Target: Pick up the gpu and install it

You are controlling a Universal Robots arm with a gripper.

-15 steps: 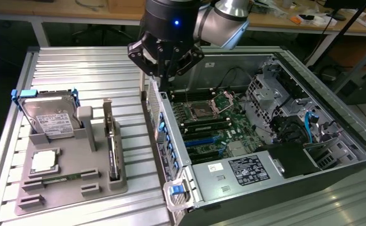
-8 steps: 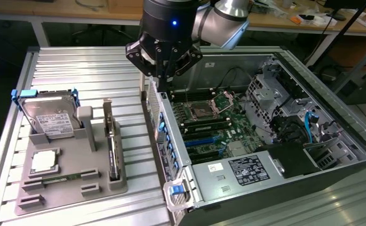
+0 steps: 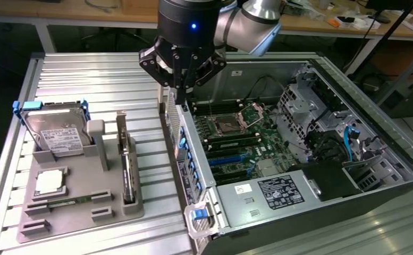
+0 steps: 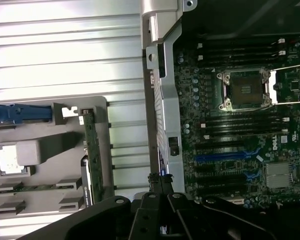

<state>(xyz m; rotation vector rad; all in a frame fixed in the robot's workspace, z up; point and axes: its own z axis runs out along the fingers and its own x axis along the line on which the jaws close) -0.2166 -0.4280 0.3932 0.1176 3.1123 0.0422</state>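
Gripper (image 3: 182, 100) hangs from the arm in the upper middle of the exterior view, its dark fingers drawn together and holding nothing. Its tips point down at the near side wall of the open computer case (image 3: 376, 186), which fills the right half of the frame with the motherboard (image 3: 242, 143) exposed. The gpu (image 3: 127, 164) is well apart from the gripper, at lower left. It stands on its edge in a slot along the right side of a grey fixture (image 3: 78, 212) that rests on the ribbed metal surface (image 3: 85, 79). A hard drive (image 3: 53, 133) with blue rails stands upright at the fixture's far end. A square processor (image 3: 50, 181) and a narrow memory stick (image 3: 72, 201) lie nearer the lower left corner.

From the wrist view, the gripper (image 4: 160, 181) appears as closed black fingers meeting over the case's silver wall (image 4: 167, 100), with nothing gripped. The motherboard (image 4: 230, 135) and its empty processor socket (image 4: 242, 90) lie on one side of that wall. The gpu (image 4: 93, 150) lies on the other side, seen edge-on at the fixture's (image 4: 45, 200) border nearest the case. It is untouched and separated from the case by a strip of the surface (image 4: 65, 50).
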